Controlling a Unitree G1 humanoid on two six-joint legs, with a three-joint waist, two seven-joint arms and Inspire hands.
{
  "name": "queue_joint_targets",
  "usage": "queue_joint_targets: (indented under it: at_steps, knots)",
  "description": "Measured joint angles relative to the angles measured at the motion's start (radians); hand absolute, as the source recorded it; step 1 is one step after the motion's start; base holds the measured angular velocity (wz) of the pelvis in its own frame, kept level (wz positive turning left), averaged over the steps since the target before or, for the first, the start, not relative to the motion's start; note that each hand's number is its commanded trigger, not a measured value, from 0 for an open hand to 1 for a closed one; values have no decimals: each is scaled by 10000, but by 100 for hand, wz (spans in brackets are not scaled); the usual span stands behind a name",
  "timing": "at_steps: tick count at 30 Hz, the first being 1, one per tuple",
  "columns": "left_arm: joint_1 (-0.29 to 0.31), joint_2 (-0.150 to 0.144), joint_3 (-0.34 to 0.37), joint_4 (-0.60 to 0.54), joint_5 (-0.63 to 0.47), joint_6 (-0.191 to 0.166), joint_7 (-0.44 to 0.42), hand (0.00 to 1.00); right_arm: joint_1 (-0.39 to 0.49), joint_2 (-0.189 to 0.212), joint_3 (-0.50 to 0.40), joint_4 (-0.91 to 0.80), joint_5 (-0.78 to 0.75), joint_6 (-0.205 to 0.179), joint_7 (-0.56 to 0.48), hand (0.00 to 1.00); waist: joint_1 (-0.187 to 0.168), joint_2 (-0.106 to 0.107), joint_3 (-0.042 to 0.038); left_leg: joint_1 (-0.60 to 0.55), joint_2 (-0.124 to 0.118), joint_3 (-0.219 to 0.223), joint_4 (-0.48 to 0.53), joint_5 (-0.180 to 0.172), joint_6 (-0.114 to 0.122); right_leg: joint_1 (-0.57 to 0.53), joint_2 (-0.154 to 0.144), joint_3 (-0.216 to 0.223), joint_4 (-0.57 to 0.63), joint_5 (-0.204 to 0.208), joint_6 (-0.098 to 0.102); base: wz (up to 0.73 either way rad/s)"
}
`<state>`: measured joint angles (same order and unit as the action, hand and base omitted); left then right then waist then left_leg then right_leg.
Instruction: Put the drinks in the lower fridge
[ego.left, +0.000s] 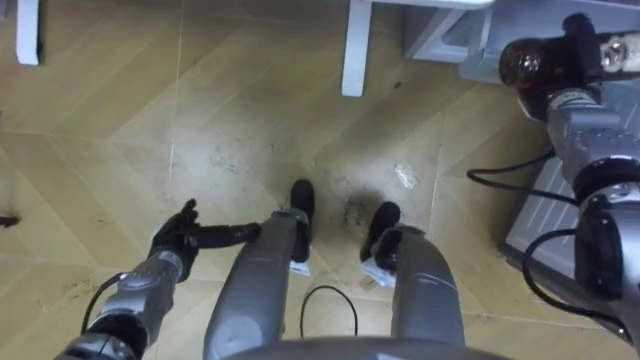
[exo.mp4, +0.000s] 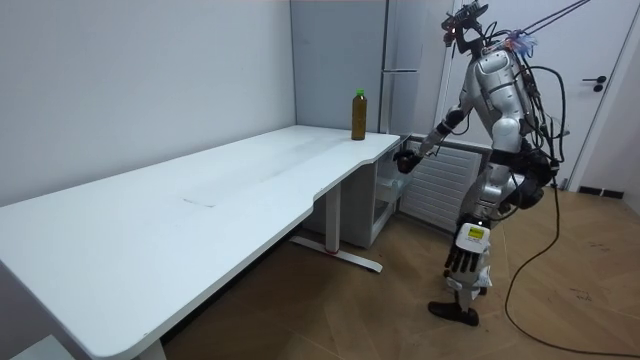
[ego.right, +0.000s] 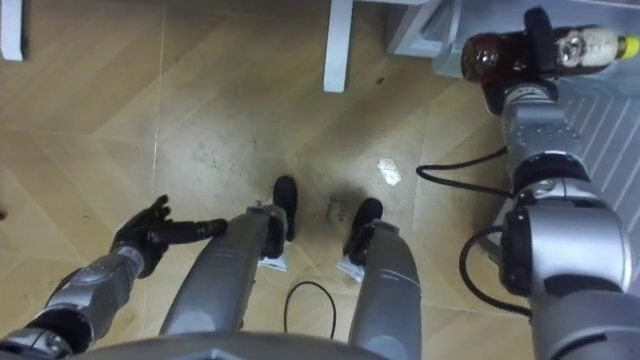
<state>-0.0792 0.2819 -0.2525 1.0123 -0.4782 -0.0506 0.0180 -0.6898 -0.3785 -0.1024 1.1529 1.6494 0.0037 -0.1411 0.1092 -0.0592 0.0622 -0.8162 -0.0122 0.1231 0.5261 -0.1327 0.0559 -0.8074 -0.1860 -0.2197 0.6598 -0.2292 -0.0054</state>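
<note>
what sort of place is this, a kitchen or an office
Likely an office-like test room, not a true kitchen: a long white desk with a drink bottle, a tall grey fridge behind it, herringbone wood floor. The right robot hand holds a dark bottle.

A long white L-shaped table (exo.mp4: 230, 190) carries one upright brown plastic drink bottle with a green cap (exo.mp4: 359, 114) at its far end, near the edge. Beneath it, a tan herringbone wood floor (exo.mp4: 380, 310) bears the white metal table leg (ego.left: 355, 50) and, near the robot's feet, a small pale scrap (ego.left: 404, 176).
</note>
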Motion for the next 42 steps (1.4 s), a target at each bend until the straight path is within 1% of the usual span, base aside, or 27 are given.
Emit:
queue_joint_targets:
  at_steps: [3,5,7,8,9,10,16,22,25,28,33,37,40,42]
  knots:
    - [173,209,4,12,-28,67,388,0,-368,-288,1,-12,-48,25,-198,100,27,-26,-5,-174,3,-15,128,11,40,-142,-3,2,21,-11,-17,0]
    - [344,226,-3,-8,-29,83,480,0,-436,-395,6,-12,-53,10,-266,100,44,-31,-9,-176,3,-19,151,19,52,-125,-2,-2,12,-3,-8,2]
    - [449,225,-60,40,-30,95,526,0,-435,-418,11,-9,-51,-15,-369,100,60,-31,-10,-208,2,-40,203,20,58,-124,-3,-23,10,7,3,0]
    - [501,224,-78,84,-27,114,546,0,-441,-424,10,-11,-52,-16,-396,69,57,-28,-12,-252,8,-60,251,15,65,-132,-6,-31,19,8,3,0]
    - [500,224,-76,88,-15,154,596,0,-462,-460,10,-10,-56,-20,-439,24,78,-28,-12,-286,7,-125,271,14,68,-145,-13,-33,24,8,3,4]
    - [500,224,-76,94,5,159,617,0,-480,-469,6,-10,-56,-28,-472,0,84,-28,-12,-290,6,-127,272,14,68,-147,-14,-32,32,8,3,0]
    - [501,224,-61,120,10,171,886,0,-585,-470,5,-8,-60,-35,-801,0,133,-21,-14,-275,11,-130,295,13,67,-167,-17,-29,181,9,2,0]
    - [503,224,-61,356,10,204,896,0,-589,-545,-11,-9,-54,-68,-1173,0,248,-12,-16,-265,12,-124,315,13,66,-167,-16,-31,206,11,-3,0]
    - [503,224,-53,487,30,211,900,0,-665,-590,-51,-20,-62,-159,-1415,0,244,-10,-14,-281,14,-126,395,2,77,-166,-29,-28,263,9,-4,0]
    - [503,208,-50,489,112,207,997,0,-674,-601,-76,-316,-57,-302,-1999,0,207,-8,-15,-279,-5,-129,438,-4,85,-168,-58,-32,322,-17,0,0]
    - [512,80,-192,471,106,213,1223,0,-708,-601,-89,-482,-15,-442,-2656,0,231,16,-20,-285,-4,-172,481,-4,88,-126,-46,-46,291,-50,13,1]
    - [511,12,-262,459,113,227,1273,0,-717,-601,-391,-482,-16,-488,-2833,0,254,78,-26,-284,-3,-183,512,-3,89,-102,-32,-51,258,-49,14,0]
    - [512,13,-264,470,101,249,1286,0,-746,-603,-421,-481,-4,-680,-2956,0,264,148,-43,-274,-2,-171,492,-3,89,-86,-33,-50,240,-49,14,0]
    - [511,12,-268,469,93,265,1288,0,-748,-605,-421,-478,43,-702,-2956,0,253,180,-50,-217,0,-151,449,-2,89,-39,-31,-40,204,-49,13,0]
